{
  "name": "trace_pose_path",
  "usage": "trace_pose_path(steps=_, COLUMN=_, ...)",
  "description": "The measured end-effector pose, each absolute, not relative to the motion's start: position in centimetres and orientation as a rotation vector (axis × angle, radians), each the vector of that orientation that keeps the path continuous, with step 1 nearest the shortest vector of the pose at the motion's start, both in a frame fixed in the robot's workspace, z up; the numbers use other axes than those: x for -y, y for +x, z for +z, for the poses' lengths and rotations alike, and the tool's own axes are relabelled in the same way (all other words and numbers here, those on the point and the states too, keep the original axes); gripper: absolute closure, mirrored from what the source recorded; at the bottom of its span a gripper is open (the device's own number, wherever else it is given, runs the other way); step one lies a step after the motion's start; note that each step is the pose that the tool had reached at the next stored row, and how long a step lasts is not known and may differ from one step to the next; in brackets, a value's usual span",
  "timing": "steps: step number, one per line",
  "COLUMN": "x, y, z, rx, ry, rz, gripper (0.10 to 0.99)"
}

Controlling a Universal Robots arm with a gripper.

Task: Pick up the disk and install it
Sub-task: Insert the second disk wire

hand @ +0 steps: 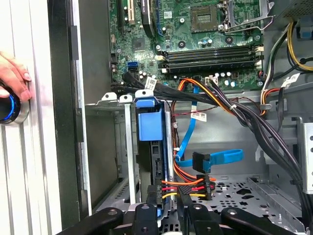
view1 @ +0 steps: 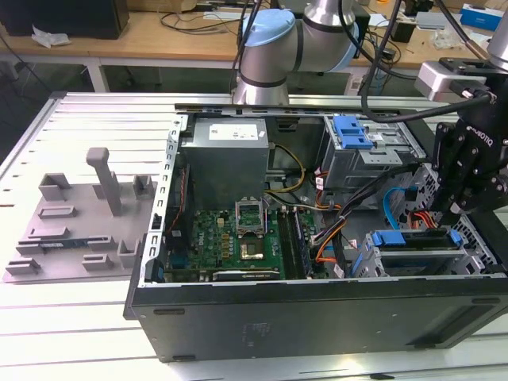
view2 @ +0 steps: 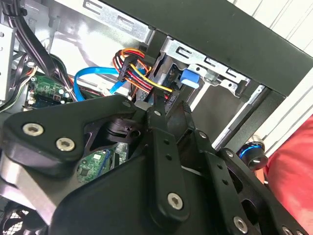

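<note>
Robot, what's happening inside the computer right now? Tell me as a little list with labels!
place: open computer case on a slatted table
disk: standing on edge in the drive cage, blue bracket facing out
gripper: right at the disk's cable end
cables: red, orange and yellow plug beside the disk
person: a hand near a blue-lit button

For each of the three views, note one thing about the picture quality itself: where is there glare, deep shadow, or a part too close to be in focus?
Exterior view: the pale slatted table is brightly lit, and the computer case's dark front panel sits in shadow. Second wrist view: the gripper looms close, dark and soft. First wrist view: the motherboard is evenly lit and crisp; the disk stands clear in its bay.
</note>
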State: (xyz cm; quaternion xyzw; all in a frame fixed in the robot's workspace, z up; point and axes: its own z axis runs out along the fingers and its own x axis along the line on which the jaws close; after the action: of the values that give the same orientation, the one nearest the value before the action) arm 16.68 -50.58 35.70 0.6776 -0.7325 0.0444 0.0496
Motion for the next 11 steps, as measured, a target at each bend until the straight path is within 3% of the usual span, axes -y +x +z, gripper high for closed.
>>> trace_pose_path(steps=9, x=50.3, y=16.7, z=35.7, rx=2.229, ry=2.062, rz=0.140, gripper=0.784)
trace_pose_path(steps=11, x=49.2, y=16.7, z=35.7, rx=2.203, ry=2.038, rz=0.191, gripper=0.784)
